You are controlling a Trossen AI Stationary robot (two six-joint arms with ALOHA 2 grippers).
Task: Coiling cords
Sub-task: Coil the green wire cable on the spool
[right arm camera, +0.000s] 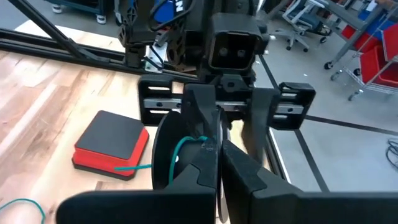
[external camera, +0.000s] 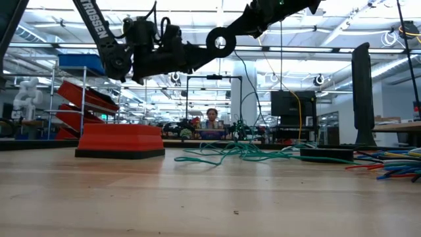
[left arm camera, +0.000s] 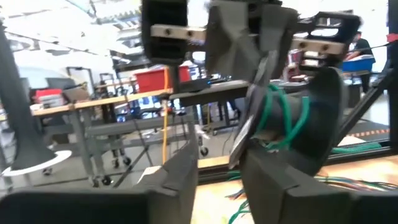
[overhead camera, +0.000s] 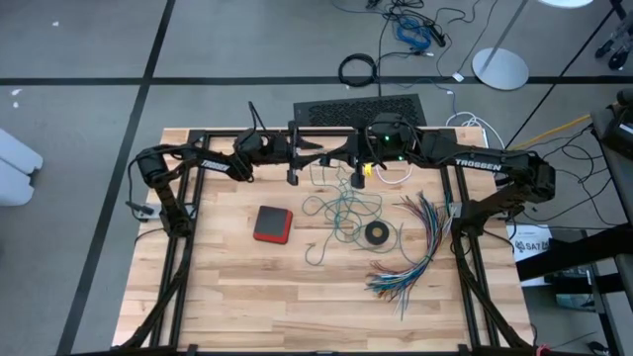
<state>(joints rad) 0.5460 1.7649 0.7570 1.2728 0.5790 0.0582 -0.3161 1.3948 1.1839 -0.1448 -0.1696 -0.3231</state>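
Both arms meet above the table's far middle. My right gripper (right arm camera: 217,149) is shut, and its fingers reach between the open fingers of my left gripper (left arm camera: 230,168). The teal-green cord (overhead camera: 341,213) is wound on a black spool. From there it hangs down (external camera: 241,99) to a loose tangle lying on the table (external camera: 250,153). The white cord (overhead camera: 394,176) lies near the far edge, under the right arm. My left gripper is open at the black spool that carries the loops of teal cord (left arm camera: 283,118); nothing is pinched between its fingers. My right gripper pinches a strand of the teal cord (right arm camera: 202,139) at its fingertips, coming up from the tangle on the table. The strand runs from there round the spool's core.
A red-and-black box (overhead camera: 272,224) lies left of the tangle. A small black ring (overhead camera: 376,233) lies right of it. A fanned bundle of multicoloured wires (overhead camera: 415,247) spreads at the right. A dark mat (overhead camera: 361,107) borders the far edge.
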